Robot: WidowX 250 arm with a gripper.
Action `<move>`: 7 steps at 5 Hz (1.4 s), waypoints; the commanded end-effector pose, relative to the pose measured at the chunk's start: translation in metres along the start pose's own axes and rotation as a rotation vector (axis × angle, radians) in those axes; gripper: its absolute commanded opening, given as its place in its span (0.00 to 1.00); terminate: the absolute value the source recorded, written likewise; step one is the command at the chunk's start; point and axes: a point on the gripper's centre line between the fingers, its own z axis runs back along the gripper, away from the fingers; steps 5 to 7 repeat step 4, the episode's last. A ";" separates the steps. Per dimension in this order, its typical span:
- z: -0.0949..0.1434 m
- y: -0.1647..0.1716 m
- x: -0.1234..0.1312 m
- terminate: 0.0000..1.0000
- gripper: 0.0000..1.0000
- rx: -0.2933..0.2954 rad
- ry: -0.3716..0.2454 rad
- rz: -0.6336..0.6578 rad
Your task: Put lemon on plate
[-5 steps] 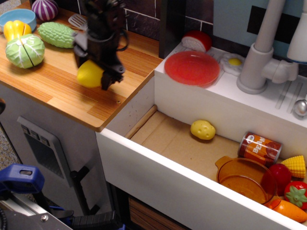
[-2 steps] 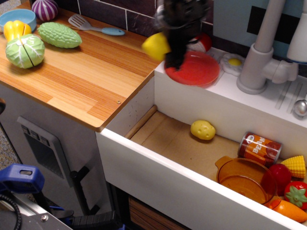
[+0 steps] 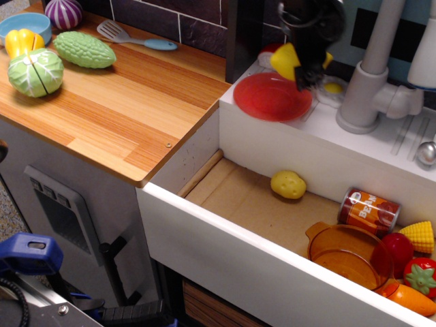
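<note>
Several toys sit loose in the open sink basin [image 3: 225, 197] nearest the camera: an empty translucent orange pot [image 3: 347, 255], a can [image 3: 368, 211], corn [image 3: 419, 236], a strawberry [image 3: 421, 276], a carrot [image 3: 409, 298] and a lumpy yellow potato [image 3: 288, 184]. Beyond, on the white surface [image 3: 381, 146], the red plate [image 3: 271, 97] lies bare. Just above its far edge the dark pincer [image 3: 304, 65] clamps the lemon [image 3: 285, 61], carried clear of the rim, presumably ready for lowering.

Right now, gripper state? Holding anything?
Gripper: closed on the lemon, held in the air above the far edge of the red plate, not yet released.
</note>
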 end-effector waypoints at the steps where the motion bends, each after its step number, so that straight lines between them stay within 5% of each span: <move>1: 0.005 0.021 0.011 0.00 1.00 0.042 -0.058 -0.002; 3: 0.005 0.021 0.011 0.00 1.00 0.042 -0.058 -0.002; 4: 0.005 0.021 0.011 1.00 1.00 0.042 -0.058 -0.002; 7: 0.005 0.021 0.011 1.00 1.00 0.042 -0.058 -0.002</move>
